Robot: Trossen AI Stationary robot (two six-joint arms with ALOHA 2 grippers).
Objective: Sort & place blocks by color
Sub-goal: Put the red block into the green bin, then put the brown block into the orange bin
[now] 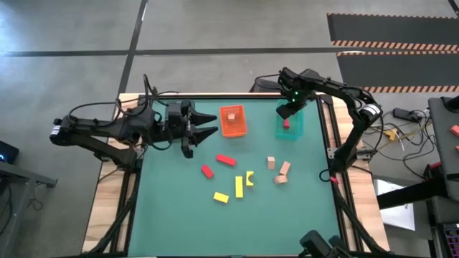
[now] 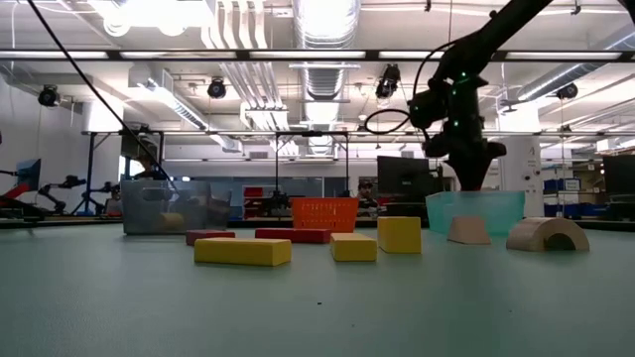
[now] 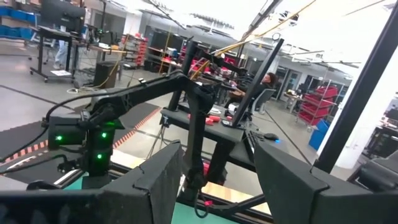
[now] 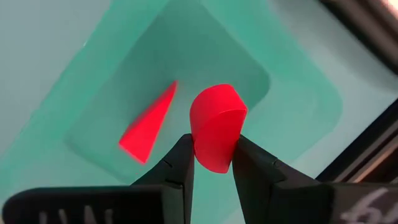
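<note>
The right end effector [image 4: 211,163] pinches a red block [image 4: 214,134] above the teal tray [image 1: 294,126] at upper right, which holds one red piece. The left end effector [image 1: 208,126] waits spread, upper left. About nine blocks [image 1: 239,186] remain on the worktop [image 1: 301,215].

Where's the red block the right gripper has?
The red block is pinched in the right gripper, above the teal tray, where another red piece lies.
</note>
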